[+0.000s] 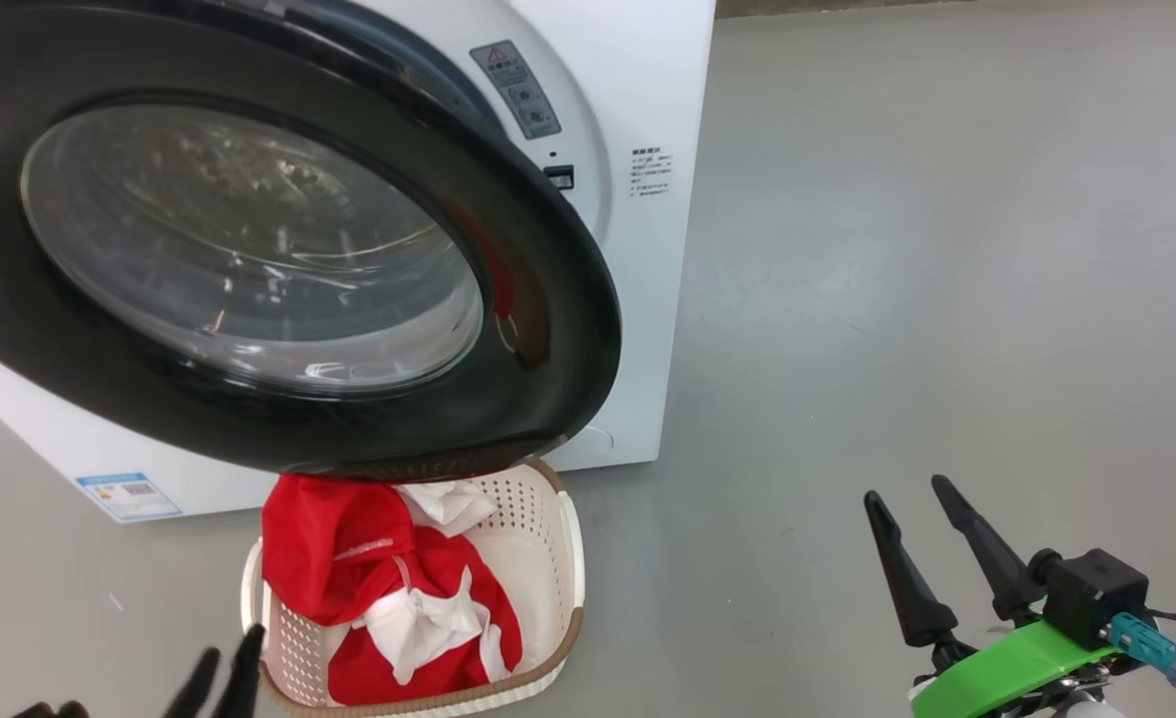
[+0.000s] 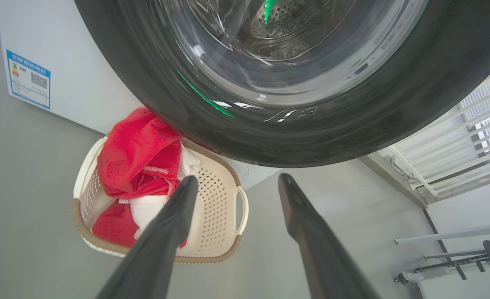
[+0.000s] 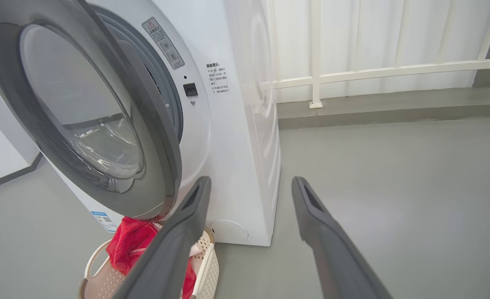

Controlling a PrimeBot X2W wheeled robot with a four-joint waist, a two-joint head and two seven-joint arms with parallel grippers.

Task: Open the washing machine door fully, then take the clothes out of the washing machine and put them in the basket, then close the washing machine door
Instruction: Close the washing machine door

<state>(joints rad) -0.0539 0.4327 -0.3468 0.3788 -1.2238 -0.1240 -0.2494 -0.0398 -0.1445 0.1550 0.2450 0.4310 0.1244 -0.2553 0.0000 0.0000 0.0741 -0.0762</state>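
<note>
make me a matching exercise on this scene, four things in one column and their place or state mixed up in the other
Things:
1. washing machine door
2. clothes
3. basket
4. right gripper

Place or state:
a. piled in the basket
b. open, holding nothing
c. swung open
d. on the floor, below the door

Pairs: 1-c, 2-a, 3-d, 4-b
</note>
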